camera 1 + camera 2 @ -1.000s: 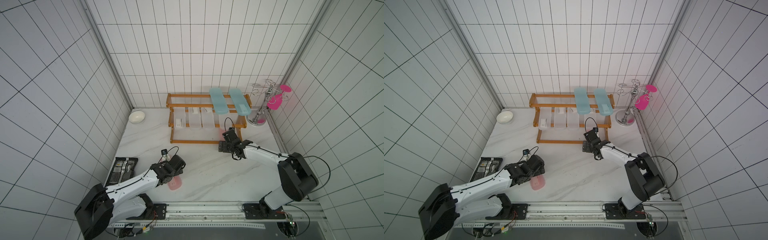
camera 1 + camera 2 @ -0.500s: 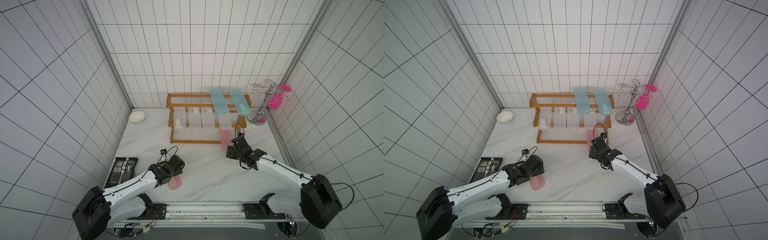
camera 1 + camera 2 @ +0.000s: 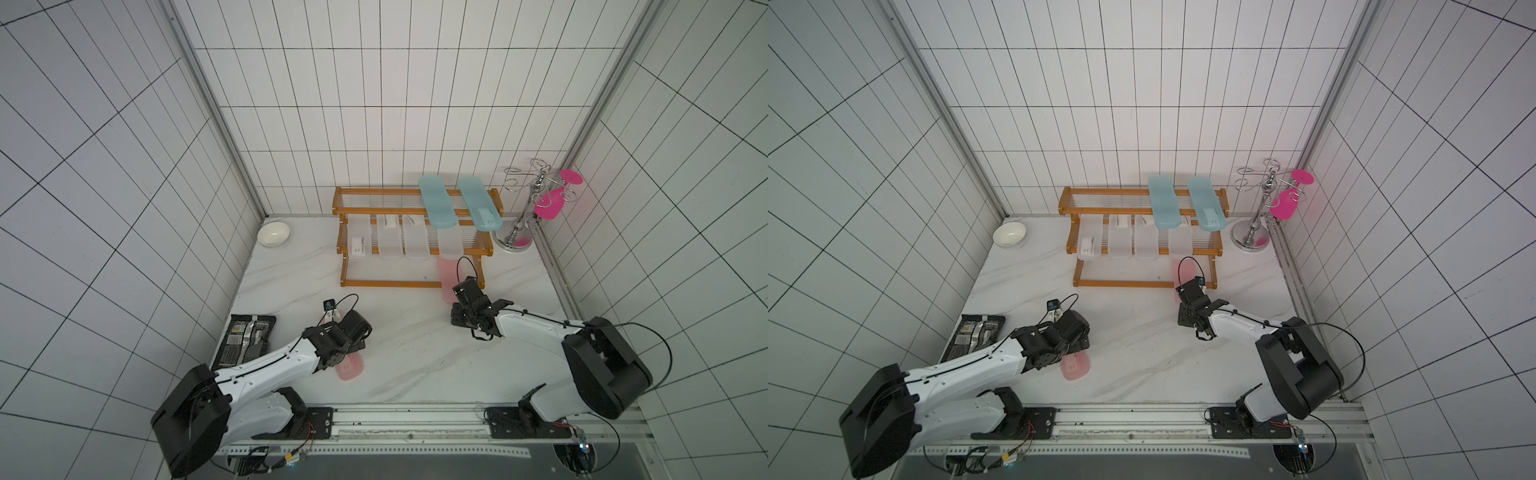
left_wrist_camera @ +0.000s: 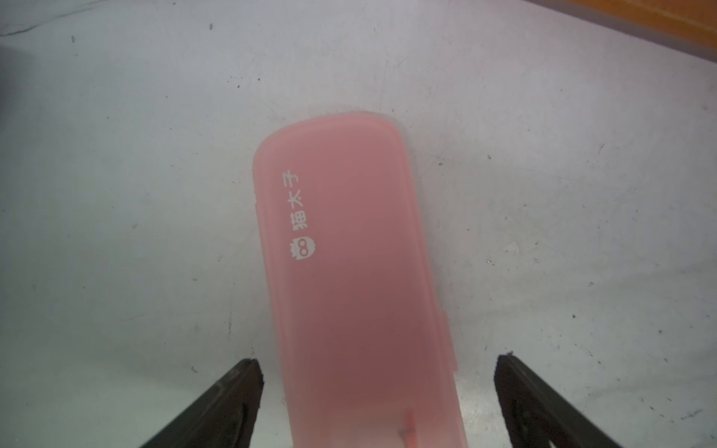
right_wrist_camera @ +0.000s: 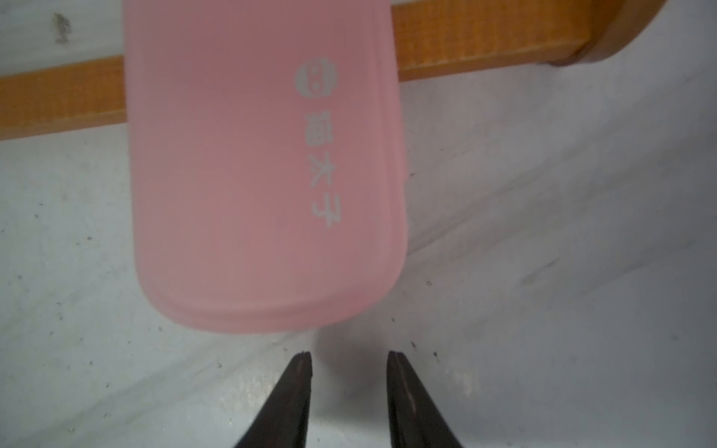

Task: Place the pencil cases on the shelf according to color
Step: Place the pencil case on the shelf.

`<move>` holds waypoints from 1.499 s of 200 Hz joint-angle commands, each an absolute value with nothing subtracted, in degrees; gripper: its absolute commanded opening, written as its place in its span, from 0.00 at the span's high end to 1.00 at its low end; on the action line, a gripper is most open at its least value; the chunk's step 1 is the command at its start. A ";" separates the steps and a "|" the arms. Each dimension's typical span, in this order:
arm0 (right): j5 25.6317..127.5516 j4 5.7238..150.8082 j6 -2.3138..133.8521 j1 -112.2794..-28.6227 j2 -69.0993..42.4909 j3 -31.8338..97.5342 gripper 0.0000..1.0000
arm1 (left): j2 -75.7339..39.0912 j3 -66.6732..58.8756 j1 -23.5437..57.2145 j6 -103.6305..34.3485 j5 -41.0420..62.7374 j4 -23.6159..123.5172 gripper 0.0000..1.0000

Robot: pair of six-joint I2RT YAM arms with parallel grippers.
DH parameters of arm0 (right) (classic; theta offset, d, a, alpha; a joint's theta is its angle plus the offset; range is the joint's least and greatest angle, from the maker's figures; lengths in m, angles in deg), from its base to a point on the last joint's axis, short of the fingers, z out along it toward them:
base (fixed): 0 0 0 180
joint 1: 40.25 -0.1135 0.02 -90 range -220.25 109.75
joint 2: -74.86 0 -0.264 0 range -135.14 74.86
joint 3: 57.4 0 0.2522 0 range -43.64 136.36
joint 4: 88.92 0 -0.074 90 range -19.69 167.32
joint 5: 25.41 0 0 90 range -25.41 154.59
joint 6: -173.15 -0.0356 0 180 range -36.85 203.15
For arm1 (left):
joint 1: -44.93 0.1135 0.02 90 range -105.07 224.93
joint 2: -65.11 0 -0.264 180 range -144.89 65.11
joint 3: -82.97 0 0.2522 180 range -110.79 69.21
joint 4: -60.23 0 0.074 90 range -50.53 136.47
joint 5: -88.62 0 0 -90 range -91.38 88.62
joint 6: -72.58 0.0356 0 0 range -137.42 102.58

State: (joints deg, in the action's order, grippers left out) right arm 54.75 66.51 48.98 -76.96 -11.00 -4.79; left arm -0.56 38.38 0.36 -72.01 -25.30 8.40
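Short of shelf (image 5: 465,50) rail | right jaws closed, empty; left jaws wide, astride nearer pink case (image 4: 349,271)

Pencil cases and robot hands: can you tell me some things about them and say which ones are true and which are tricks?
1. Two teal pencil cases lie on the top tier of the shelf. True.
2. The right gripper is holding a pink case. False: its jaws grip nothing. The pink case lies ahead of them, across the shelf's front rail.
3. The left gripper has open jaws on either side of a second pink case on the table. True.
4. The four clear cases lie on the table. False: they sit side by side on the middle tier.
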 commanded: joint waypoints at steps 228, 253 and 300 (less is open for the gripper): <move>52.42 64.54 49.32 -75.07 -1.13 -4.77 0.23 | -6.13 34.13 -4.33 -72.81 -25.00 12.20 0.02; 52.64 62.72 49.14 -75.10 3.26 -7.63 0.21 | -9.13 32.19 -6.75 -75.11 -25.20 12.49 0.02; 54.54 60.62 47.38 -75.14 10.29 -11.62 0.19 | -12.34 29.20 -10.14 -77.52 -25.46 13.85 0.02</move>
State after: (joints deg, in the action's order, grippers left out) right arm 53.70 62.99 49.02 -75.45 6.63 -8.79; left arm -11.21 31.58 -8.80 -75.59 -24.43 12.19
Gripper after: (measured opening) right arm 0.800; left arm 0.976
